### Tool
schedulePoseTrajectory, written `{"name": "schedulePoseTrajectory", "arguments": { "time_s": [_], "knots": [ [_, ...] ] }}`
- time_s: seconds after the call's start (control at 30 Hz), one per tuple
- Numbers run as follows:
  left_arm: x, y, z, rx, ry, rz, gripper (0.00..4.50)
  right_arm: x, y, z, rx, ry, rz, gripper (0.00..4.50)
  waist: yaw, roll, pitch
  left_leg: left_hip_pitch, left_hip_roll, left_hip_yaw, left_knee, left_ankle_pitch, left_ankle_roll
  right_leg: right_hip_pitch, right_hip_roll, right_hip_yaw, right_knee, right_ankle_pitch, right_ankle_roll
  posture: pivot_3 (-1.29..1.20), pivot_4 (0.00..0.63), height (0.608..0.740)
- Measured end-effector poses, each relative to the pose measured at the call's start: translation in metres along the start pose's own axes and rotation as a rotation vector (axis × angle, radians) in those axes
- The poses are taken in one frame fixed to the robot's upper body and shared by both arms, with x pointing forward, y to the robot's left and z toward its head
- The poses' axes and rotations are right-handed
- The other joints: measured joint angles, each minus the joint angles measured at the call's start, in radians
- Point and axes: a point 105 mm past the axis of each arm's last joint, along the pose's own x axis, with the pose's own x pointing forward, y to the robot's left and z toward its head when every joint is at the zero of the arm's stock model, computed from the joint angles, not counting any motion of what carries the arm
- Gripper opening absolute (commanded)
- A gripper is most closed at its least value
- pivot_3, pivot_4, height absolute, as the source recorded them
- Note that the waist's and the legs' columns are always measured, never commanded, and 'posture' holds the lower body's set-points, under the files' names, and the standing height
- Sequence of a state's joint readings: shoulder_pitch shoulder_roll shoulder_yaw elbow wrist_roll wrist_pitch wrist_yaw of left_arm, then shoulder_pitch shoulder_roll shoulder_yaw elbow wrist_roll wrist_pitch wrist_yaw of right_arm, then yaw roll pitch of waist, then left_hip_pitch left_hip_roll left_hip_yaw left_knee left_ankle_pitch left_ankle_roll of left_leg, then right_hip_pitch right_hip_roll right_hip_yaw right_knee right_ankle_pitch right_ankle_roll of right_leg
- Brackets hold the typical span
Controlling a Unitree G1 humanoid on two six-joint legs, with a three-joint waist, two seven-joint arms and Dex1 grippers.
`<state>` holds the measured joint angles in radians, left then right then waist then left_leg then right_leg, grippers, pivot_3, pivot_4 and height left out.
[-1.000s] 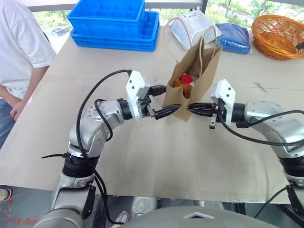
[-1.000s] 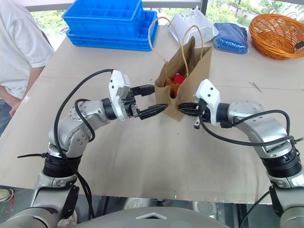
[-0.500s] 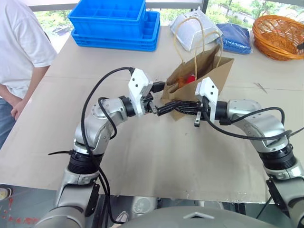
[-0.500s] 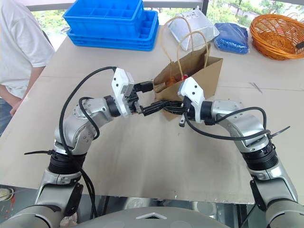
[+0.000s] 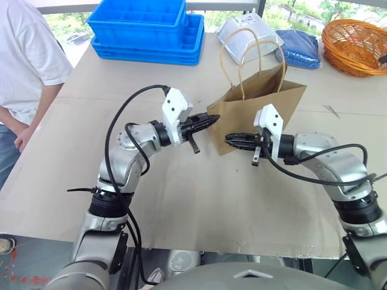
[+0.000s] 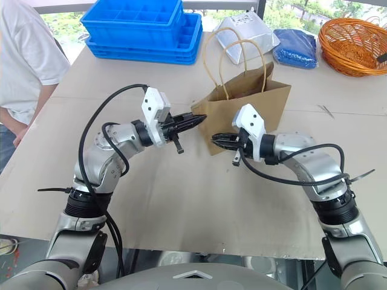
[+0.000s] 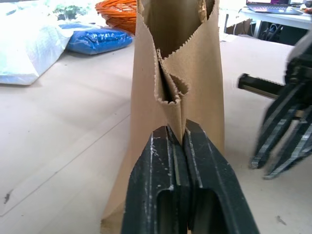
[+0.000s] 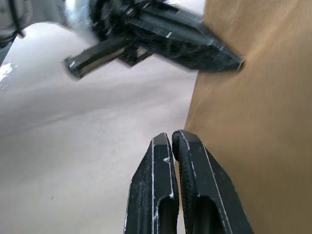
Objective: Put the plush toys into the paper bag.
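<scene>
A plain brown paper bag [image 5: 260, 112] with pale beige twine handles [image 5: 242, 54] is seen on a light tan bench [image 5: 181, 199]. Both arms are cased in silver-grey metal with white wrist blocks and black cables, and the fingers of the left hand [image 5: 208, 120] and the right hand [image 5: 231, 139] are black. Far off, bright blue crates [image 5: 145, 30], a white plastic bag [image 5: 245, 33], a blue packet [image 5: 300, 48] and an orange wicker basket [image 5: 357, 42] are shown. A person's white shirt [image 5: 27, 60] is seen at left.

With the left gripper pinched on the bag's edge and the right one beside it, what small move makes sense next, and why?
Probably draw the pinched edge slightly to the left to turn the paper bag. The left gripper is shut on a folded side edge near the bag's mouth, and the bag stands upright on the table. The right gripper, fingers together, sits beside the bag's wall without holding it, so it could steady that side.
</scene>
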<state>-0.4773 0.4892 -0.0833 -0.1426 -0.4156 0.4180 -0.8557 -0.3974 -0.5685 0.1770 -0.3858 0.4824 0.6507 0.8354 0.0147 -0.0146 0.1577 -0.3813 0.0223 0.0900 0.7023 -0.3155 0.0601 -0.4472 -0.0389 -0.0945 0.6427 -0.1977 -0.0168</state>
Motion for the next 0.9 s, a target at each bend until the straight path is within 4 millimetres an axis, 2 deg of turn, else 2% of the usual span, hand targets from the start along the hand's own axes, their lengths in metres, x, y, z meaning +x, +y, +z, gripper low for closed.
{"name": "schedulePoseTrajectory", "arguments": {
  "time_s": [0.03, 0.23, 0.27, 0.37, 0.47, 0.6, 0.7, 0.8, 0.9],
  "knots": [
    [-0.003, 0.003, 0.000, 0.008, 0.003, 0.000, 0.00, -0.006, -0.003, 0.001, -0.009, 0.004, -0.014, 1.21, -0.001, 0.000, 0.000, 0.000, 0.000, 0.000, 0.000, 0.000, 0.000, 0.000, 0.000, 0.000, 0.000, 0.000, 0.000, 0.00, 0.150, 0.740],
    [-0.031, 0.025, 0.013, 0.087, 0.012, -0.041, 0.00, -0.062, -0.023, 0.005, -0.059, 0.071, -0.137, 4.15, -0.002, 0.000, 0.000, 0.000, 0.000, 0.000, 0.000, 0.000, 0.000, 0.000, 0.001, 0.000, 0.000, 0.000, 0.000, 0.00, 0.150, 0.740],
    [-0.036, 0.029, 0.016, 0.100, 0.014, -0.066, 0.00, -0.073, -0.025, 0.004, -0.062, 0.094, -0.151, 4.47, -0.001, 0.000, 0.000, 0.000, 0.000, 0.000, 0.000, 0.000, 0.000, 0.000, 0.001, 0.000, 0.000, 0.000, 0.000, 0.00, 0.150, 0.740],
    [-0.051, 0.035, 0.017, 0.091, 0.015, -0.097, 0.00, -0.091, -0.029, 0.001, -0.059, 0.133, -0.189, 4.47, -0.002, 0.000, 0.000, 0.000, 0.000, 0.000, 0.000, 0.000, 0.000, 0.000, 0.001, 0.000, 0.000, 0.000, 0.000, 0.00, 0.150, 0.740],
    [-0.059, 0.031, 0.019, 0.079, -0.002, -0.138, 0.00, -0.095, -0.030, 0.003, -0.046, 0.113, -0.205, 4.47, -0.002, 0.000, 0.000, 0.000, 0.000, 0.000, 0.000, 0.000, 0.000, 0.000, 0.001, 0.000, 0.000, 0.000, 0.000, 0.00, 0.150, 0.740],
    [-0.076, 0.016, 0.004, -0.012, 0.028, -0.189, 0.00, -0.091, -0.009, 0.006, -0.014, 0.050, -0.140, 4.47, -0.001, 0.000, 0.000, 0.000, 0.001, 0.000, 0.000, 0.000, 0.000, 0.000, 0.000, 0.000, 0.000, 0.000, 0.000, 0.00, 0.150, 0.740],
    [-0.087, 0.009, -0.002, -0.019, 0.080, -0.219, 0.00, -0.092, 0.005, 0.008, -0.035, 0.029, -0.115, 4.47, -0.001, 0.000, 0.000, 0.000, 0.000, -0.001, 0.000, 0.000, 0.000, 0.000, 0.000, 0.000, 0.000, 0.000, 0.001, 0.00, 0.150, 0.740],
    [-0.096, 0.010, -0.003, -0.014, 0.109, -0.212, 0.00, -0.098, 0.022, 0.003, -0.055, 0.029, -0.087, 4.47, 0.005, 0.000, 0.000, 0.000, 0.000, -0.001, 0.000, 0.000, 0.000, 0.001, 0.000, -0.001, -0.001, -0.003, 0.004, 0.00, 0.150, 0.740],
    [-0.095, 0.010, -0.003, -0.009, 0.115, -0.214, 0.00, -0.106, 0.029, -0.002, -0.062, 0.056, -0.096, 4.47, 0.002, 0.000, 0.000, 0.000, 0.000, -0.001, 0.001, 0.000, 0.000, 0.002, 0.000, 0.000, -0.001, -0.003, 0.004, 0.00, 0.150, 0.740]
  ]
}}
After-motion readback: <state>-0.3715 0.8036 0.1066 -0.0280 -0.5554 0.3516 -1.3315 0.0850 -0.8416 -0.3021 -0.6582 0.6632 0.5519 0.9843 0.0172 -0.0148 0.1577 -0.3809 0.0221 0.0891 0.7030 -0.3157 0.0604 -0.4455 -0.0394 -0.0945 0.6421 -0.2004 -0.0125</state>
